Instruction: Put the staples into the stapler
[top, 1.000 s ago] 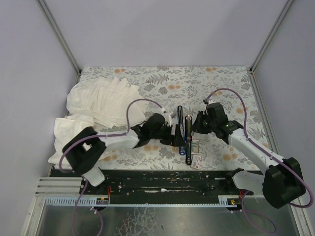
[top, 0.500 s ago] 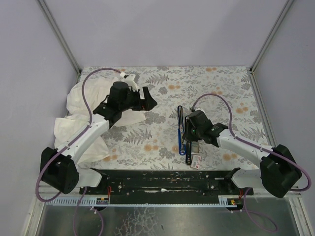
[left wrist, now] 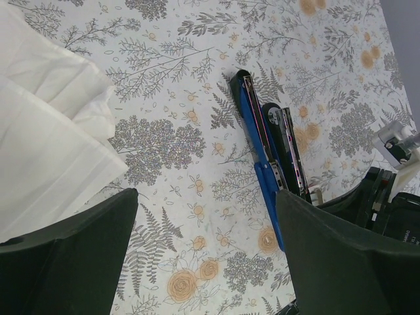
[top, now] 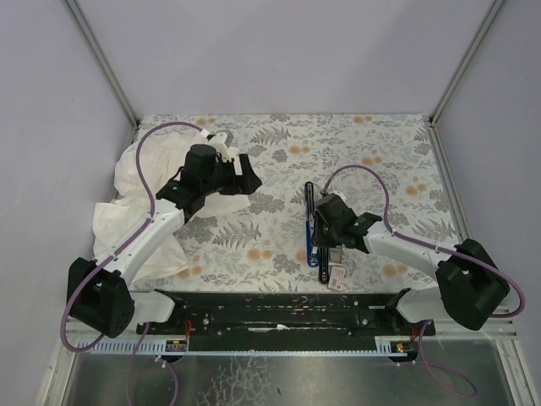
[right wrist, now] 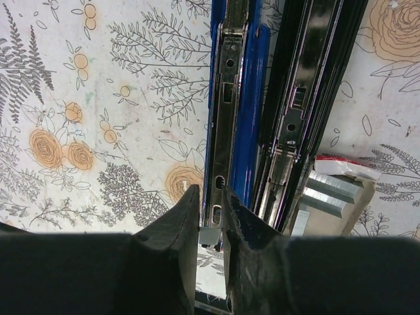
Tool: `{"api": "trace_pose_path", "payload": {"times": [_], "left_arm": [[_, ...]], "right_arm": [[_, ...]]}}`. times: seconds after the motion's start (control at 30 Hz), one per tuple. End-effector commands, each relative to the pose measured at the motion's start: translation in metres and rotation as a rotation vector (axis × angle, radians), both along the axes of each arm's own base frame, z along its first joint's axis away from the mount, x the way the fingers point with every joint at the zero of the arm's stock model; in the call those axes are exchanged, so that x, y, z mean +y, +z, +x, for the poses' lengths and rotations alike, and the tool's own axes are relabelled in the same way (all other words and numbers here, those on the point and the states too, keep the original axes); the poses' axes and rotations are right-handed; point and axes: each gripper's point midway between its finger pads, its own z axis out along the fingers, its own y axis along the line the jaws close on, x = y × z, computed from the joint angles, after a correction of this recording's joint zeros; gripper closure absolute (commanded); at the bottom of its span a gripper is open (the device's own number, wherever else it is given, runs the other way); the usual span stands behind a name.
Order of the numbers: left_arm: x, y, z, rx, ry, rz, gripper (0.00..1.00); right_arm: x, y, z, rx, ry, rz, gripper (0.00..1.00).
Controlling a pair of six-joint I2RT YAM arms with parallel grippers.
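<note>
Two staplers lie opened flat on the floral table, a blue one [right wrist: 239, 98] beside a black one [right wrist: 308, 98]. They also show in the left wrist view [left wrist: 259, 138]. My right gripper [right wrist: 210, 197] is shut on a short silvery strip of staples [right wrist: 210, 235], held just above the end of the blue stapler's metal channel; in the top view it [top: 321, 239] sits over the blue stapler's near part. The open staple box [right wrist: 328, 197], with more strips and a red label, lies right of the staplers. My left gripper [top: 245, 173] is open and empty, raised at the far left.
A large white cloth [top: 156, 182] is heaped at the table's left and shows in the left wrist view [left wrist: 46, 131]. A small white box with a red label [top: 337, 277] lies near the front edge, by the black base rail [top: 287, 309].
The left arm has left the staplers and swung up to the far left, open. The right gripper has moved left and down onto the blue stapler's near part.
</note>
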Motion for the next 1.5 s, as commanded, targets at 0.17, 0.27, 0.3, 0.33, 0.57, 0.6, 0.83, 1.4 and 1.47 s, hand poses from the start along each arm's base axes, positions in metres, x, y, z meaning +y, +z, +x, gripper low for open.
{"api": "trace_pose_path", "payload": {"times": [0.17,0.27,0.3,0.33,0.57,0.6,0.83,1.4,1.47], "left_arm": [[0.008,0.004,0.0,-0.03,0.012,0.024,0.15],[0.008,0.003,0.0,-0.027,0.011,0.024,0.15],[0.008,0.003,0.0,-0.026,0.011,0.024,0.15],[0.008,0.003,0.0,-0.028,0.012,0.023,0.15],[0.009,0.004,0.001,-0.028,0.015,0.021,0.15],[0.009,0.003,0.001,-0.026,0.014,0.022,0.14],[0.01,0.004,0.001,-0.027,0.016,0.019,0.14],[0.013,0.005,0.003,-0.029,0.022,0.017,0.15],[0.013,0.004,0.002,-0.027,0.023,0.018,0.14]], "right_arm": [[0.01,0.014,0.017,-0.07,-0.02,-0.005,0.78],[0.01,0.012,0.017,-0.068,-0.015,-0.017,0.78],[0.01,0.011,0.017,-0.067,-0.015,-0.021,0.78],[0.01,0.01,0.016,-0.064,-0.014,-0.024,0.78],[0.008,0.006,0.015,-0.06,-0.009,-0.048,0.78],[0.008,0.006,0.016,-0.062,-0.009,-0.05,0.78],[0.005,0.002,0.015,-0.062,-0.005,-0.09,0.78],[0.002,-0.012,0.006,-0.046,0.022,-0.166,0.77],[0.002,-0.013,0.005,-0.043,0.023,-0.171,0.76]]}}
